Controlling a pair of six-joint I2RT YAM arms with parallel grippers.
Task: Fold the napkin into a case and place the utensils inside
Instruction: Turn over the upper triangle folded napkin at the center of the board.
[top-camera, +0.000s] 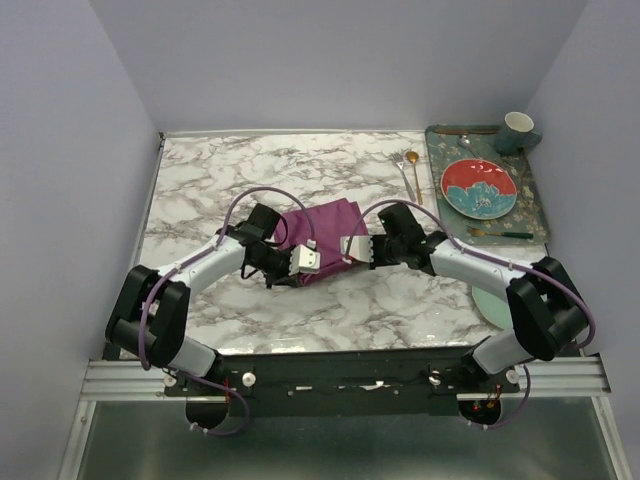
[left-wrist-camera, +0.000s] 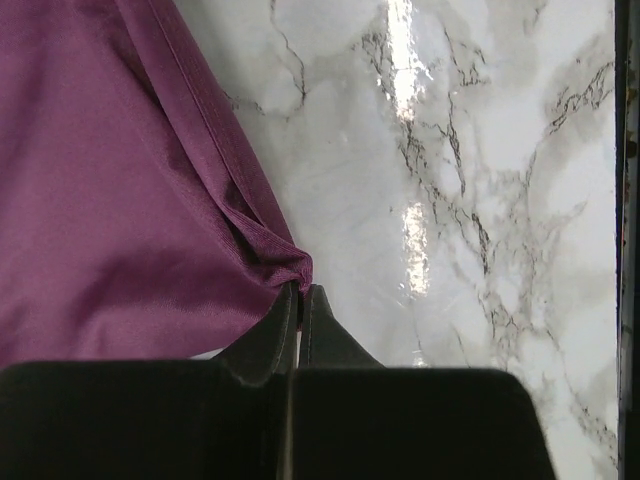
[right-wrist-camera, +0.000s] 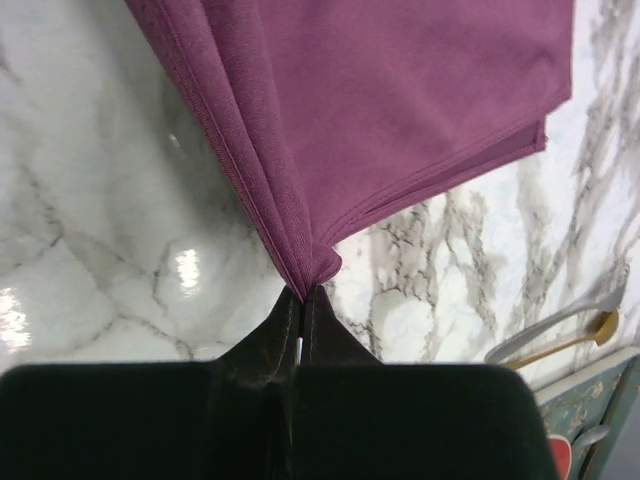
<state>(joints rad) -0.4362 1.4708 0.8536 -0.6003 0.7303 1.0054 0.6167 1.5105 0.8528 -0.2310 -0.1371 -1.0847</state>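
Note:
The plum-purple napkin lies bunched on the marble table between my two arms, folded into loose layers rather than a case. My left gripper is shut on one gathered corner of the napkin. My right gripper is shut on another pinched corner of the napkin, whose layered edges fan away from the tips. The utensils lie apart at the back right of the table: a gold spoon beside a silver fork. In the right wrist view the fork and spoon show at the right edge.
A patterned tray at the back right carries a red plate, a cup and a gold utensil with a dark green handle. A pale green plate lies partly under the right arm. Purple walls enclose the table.

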